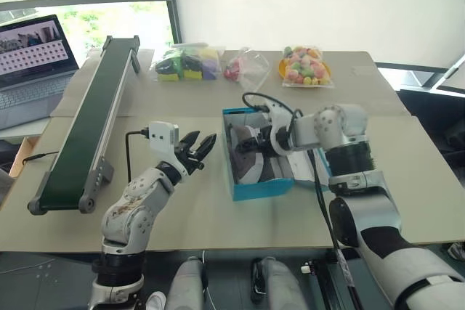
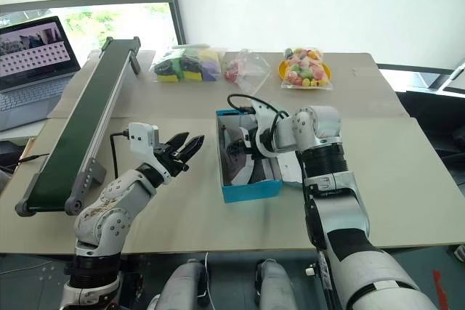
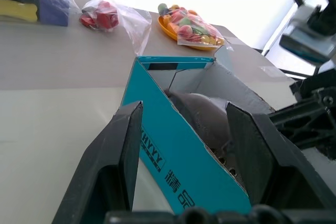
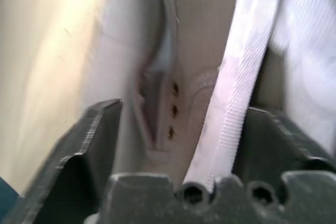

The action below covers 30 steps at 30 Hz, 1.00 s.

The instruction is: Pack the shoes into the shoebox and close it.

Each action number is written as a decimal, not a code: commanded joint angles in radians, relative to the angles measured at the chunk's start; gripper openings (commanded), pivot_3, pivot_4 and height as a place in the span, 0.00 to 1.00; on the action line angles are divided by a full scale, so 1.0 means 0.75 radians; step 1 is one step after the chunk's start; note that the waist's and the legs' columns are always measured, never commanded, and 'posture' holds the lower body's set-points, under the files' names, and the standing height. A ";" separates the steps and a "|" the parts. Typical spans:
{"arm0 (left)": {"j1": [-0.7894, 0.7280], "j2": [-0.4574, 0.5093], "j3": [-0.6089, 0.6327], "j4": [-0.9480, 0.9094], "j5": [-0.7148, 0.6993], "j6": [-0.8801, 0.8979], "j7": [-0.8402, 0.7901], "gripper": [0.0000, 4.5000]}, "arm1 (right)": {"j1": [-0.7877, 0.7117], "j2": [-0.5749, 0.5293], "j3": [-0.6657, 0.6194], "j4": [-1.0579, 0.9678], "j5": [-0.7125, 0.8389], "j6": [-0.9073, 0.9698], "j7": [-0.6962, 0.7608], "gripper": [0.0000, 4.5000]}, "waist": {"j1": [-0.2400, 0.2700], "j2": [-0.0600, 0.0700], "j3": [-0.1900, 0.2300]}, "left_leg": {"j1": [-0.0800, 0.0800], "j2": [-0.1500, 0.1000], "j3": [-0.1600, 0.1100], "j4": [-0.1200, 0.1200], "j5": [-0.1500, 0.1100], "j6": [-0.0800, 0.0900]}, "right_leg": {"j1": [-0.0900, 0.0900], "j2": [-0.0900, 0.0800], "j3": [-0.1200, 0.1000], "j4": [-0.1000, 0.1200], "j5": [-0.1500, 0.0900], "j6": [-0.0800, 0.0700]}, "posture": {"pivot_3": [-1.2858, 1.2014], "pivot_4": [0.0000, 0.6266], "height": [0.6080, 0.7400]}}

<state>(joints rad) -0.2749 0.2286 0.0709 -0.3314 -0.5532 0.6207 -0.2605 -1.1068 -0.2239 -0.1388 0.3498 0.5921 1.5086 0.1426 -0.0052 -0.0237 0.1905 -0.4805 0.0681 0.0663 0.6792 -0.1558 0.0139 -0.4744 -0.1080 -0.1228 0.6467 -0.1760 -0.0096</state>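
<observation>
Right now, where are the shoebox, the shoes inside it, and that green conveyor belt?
shoebox (image 1: 256, 190): left eye view, on its turquoise front wall.
shoes (image 1: 251, 167): left eye view, on the grey and white shoe lying inside the box.
conveyor belt (image 1: 91, 119): left eye view, on the dark green belt surface, mid-length.

At the centre of the frame the turquoise shoebox (image 1: 256, 188) sits open on the counter (image 1: 378, 143), with the grey shoes (image 1: 256, 159) inside it and the right end effector (image 1: 251, 143) reaching into it from the right. The left end effector (image 1: 198, 149), left of the box and clear of it, hovers with its black fingers apart. A green conveyor belt (image 1: 91, 121) runs along the left, a laptop (image 1: 33, 59) sits at upper left, and clear bags of colourful items (image 1: 305, 65) lie along the counter's far edge.
</observation>
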 commanded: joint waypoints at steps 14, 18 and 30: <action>-0.152 0.048 -0.050 0.160 0.007 -0.009 -0.179 0.59 | 0.643 -0.593 -0.231 -1.106 0.834 0.141 0.298 0.46 | 0.026 0.002 0.002 | -0.001 -0.002 0.000 0.001 -0.004 -0.005 | 0.002 -0.003 0.000 -0.003 0.000 0.001 | 0.52 0.24 0.55; -0.180 0.047 -0.073 0.199 0.013 -0.014 -0.217 0.59 | 0.820 -0.758 -0.319 -1.244 1.104 0.120 0.407 0.16 | 0.012 0.002 0.002 | 0.002 -0.002 -0.002 -0.001 -0.002 0.001 | 0.003 -0.001 0.002 -0.006 -0.001 0.001 | 0.52 0.24 0.55; -0.220 0.044 -0.090 0.228 0.025 0.001 -0.272 0.59 | 1.329 -0.652 -0.176 -1.182 0.626 -0.001 -0.094 0.00 | 0.027 0.001 0.001 | 0.007 -0.002 -0.007 0.000 -0.008 -0.009 | 0.015 -0.003 -0.002 -0.018 -0.003 -0.003 | 0.52 0.24 0.55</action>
<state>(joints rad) -0.4199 0.2614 0.0038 -0.1420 -0.5327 0.6208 -0.4518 -0.1270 -0.7461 -0.2490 -0.5585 1.1434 1.5435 0.1600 0.0151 -0.0232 0.1916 -0.4754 0.0668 0.0609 0.6791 -0.1619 0.0071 -0.4630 -0.1098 -0.1242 0.6314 -0.1776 -0.0105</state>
